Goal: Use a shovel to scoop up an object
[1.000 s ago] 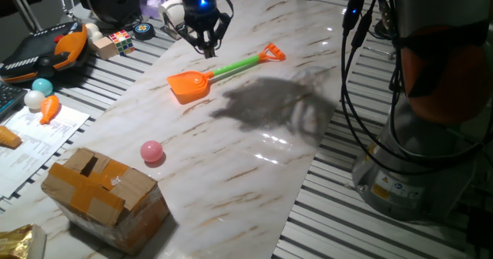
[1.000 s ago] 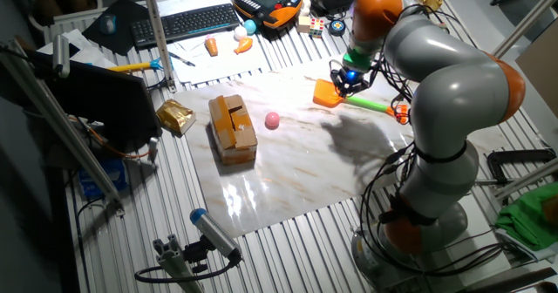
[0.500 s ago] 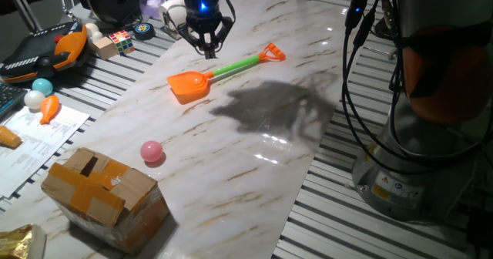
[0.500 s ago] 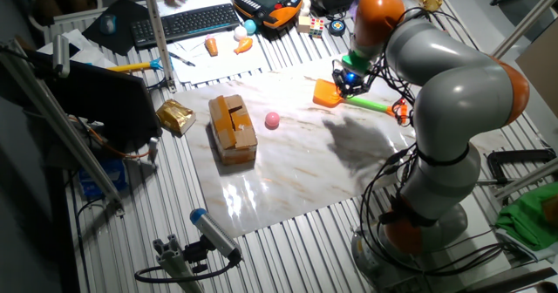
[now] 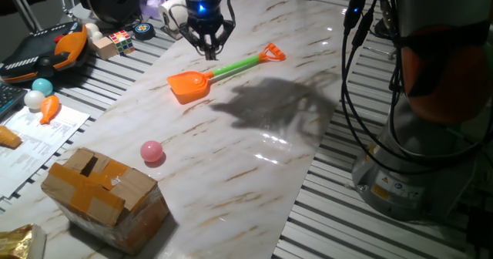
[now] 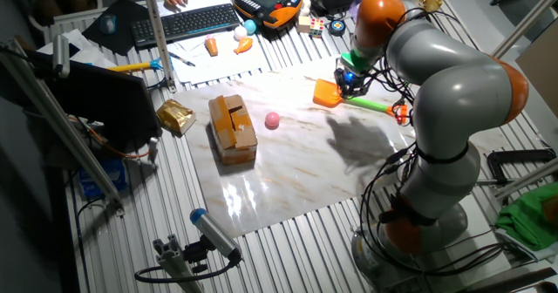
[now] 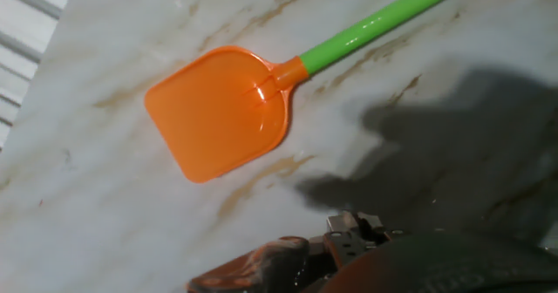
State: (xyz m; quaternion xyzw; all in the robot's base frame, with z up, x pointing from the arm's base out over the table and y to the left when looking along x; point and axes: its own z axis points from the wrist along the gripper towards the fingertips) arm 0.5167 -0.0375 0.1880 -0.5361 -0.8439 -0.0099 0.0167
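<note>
The gripper (image 5: 209, 52) hovers empty above the shovel (image 5: 219, 72), fingers apparently closed together; the pink ball (image 5: 152, 151) lies well apart.

The marble desk (image 5: 254, 147) lies bare around the shovel (image 5: 219, 72), so its blade and shaft are open to reach from above and from either long side. The pink ball (image 5: 152, 151) sits well apart, with open marble between. A cardboard box (image 5: 104, 190) crowds that ball's side toward the near corner.
</note>
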